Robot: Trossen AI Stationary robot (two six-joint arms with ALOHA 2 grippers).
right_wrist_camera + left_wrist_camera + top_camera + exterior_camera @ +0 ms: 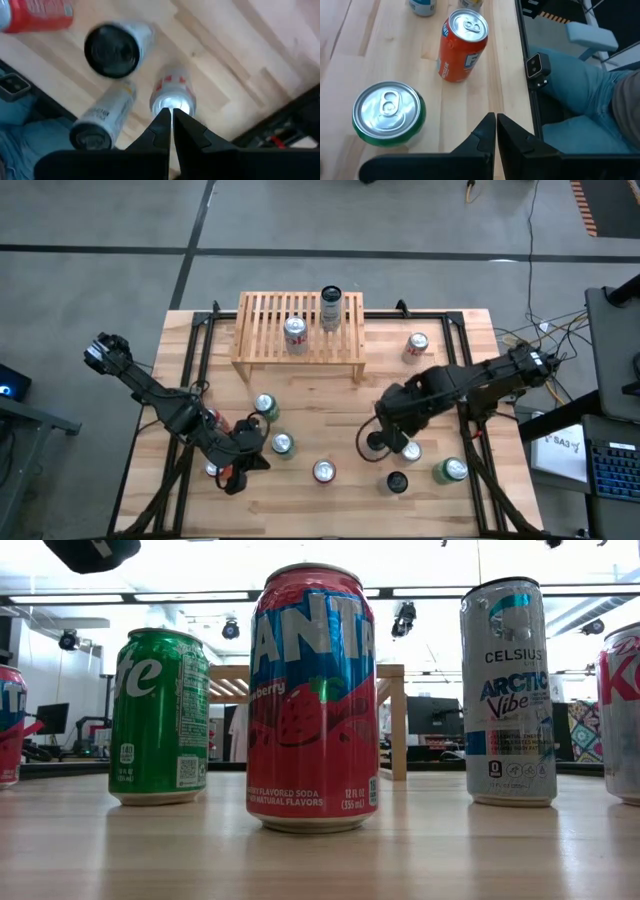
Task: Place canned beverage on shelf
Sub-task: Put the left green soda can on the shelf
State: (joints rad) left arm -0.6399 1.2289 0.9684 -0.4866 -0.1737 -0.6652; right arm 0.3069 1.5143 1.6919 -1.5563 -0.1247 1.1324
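Observation:
The low light-wood shelf (300, 330) stands at the table's far side with a silver can (296, 332) and a taller can (331, 308) upright on its slats. Several cans stand on the plank table. My left gripper (245, 455) is shut and empty at the near left; its wrist view (496, 125) shows a green can (387, 112) and an orange can (462, 45) ahead. My right gripper (375, 442) is shut at the near right; in its wrist view (171, 117) the fingertips stand over a red-and-white can (172, 95). My right gripper's shut fingertips (162, 120) point down over the top of the red-and-white can (175, 102); they do not touch it. The can stands upright on the table.
Near the right gripper stand a black-topped can (397, 481), a green can (450, 470) and a can at the far right (417, 345). Cans in mid-table (265, 405), (282, 444), (323, 471). The low view shows a green can (160, 715), a Fanta can (312, 700) and a Celsius can (508, 690).

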